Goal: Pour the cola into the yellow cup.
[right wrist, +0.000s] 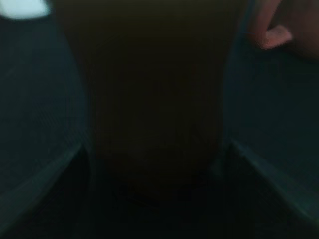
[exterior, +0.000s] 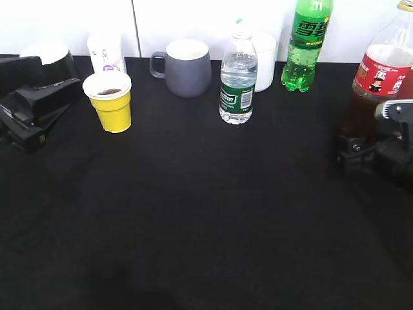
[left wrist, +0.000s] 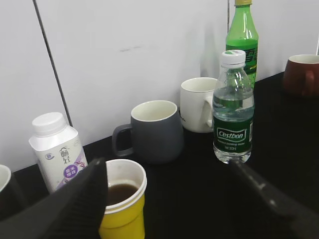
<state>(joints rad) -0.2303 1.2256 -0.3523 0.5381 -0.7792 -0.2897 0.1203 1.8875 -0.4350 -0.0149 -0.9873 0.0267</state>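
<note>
While the right gripper (exterior: 381, 145) is standing at the right edge of the counter with its fingers on both sides of the cola (exterior: 381, 84), the step in hand seems to be setting this bottle down or letting it go, because the yellow cup (exterior: 111, 101) is already holding a little dark liquid. To do it well, I think the bottle should be resting flat and upright on the black counter (exterior: 206, 213) before the fingers are opening, and the arm should then be going straight back, not sideways. In the right wrist view the dark bottle is filling the gap between the two fingers, but this view is too dark to tell whether they are pressing on it. Farther in, near the left edge, the left gripper (left wrist: 164, 199) is hanging released and empty just beside the yellow cup. Toward the far edge, the cap of the cola is cut off, so whether it is closed is hidden.
</note>
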